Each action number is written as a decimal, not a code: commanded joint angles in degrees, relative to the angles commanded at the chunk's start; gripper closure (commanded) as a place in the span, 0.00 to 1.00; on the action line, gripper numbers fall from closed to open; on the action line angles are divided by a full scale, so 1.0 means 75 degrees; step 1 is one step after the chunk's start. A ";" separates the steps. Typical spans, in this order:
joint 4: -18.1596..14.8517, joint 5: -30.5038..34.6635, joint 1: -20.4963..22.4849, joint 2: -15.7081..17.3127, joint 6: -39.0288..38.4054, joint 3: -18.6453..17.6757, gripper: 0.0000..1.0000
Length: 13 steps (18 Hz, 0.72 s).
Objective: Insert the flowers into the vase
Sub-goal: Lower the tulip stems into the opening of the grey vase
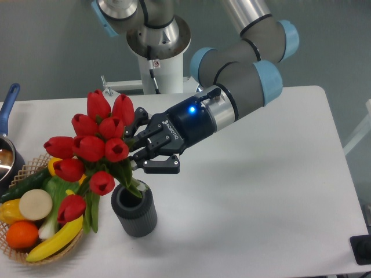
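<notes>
Vase: your vase (134,209) stands upright on the counter (261,191), near its front edge and just right of the basket; it is dark grey, ribbed, with a thick rim
Vase contents: green stems and a leaf hang over the mouth, not yet in the vase
Flowers: the flowers (91,149) hang tilted to the left above the vase, red buds spread out over the basket's near side, stems running down and right to the vase mouth
Gripper: your gripper (141,158) sits just above the vase, fingers closed around the stems where they gather; a blue light glows on its body
Basket: the wicker basket (28,168) lies at the counter's left front, touching or almost touching the vase
Basket contents: you see a banana (51,241), an orange (22,234), a cucumber (23,186), a leafy green vegetable with a white stalk (53,204), a pale round slice (35,204) and a yellow piece behind the buds
Pot: a blue-handled pot (7,147) shows at the far left edge, mostly cut off
Surface: the counter is white with rounded corners
Room: a grey-green wall lies behind, and the arm's white base stands at the counter's back edge
</notes>
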 joint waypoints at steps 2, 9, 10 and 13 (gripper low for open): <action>0.0000 0.0000 -0.0012 -0.0047 0.0012 -0.0012 0.78; 0.0000 -0.0012 -0.0012 -0.0270 0.0023 -0.0152 0.78; 0.0000 -0.0012 -0.0023 -0.0282 0.0023 -0.0187 0.78; 0.0000 -0.0024 -0.0082 -0.0375 0.0023 -0.0188 0.78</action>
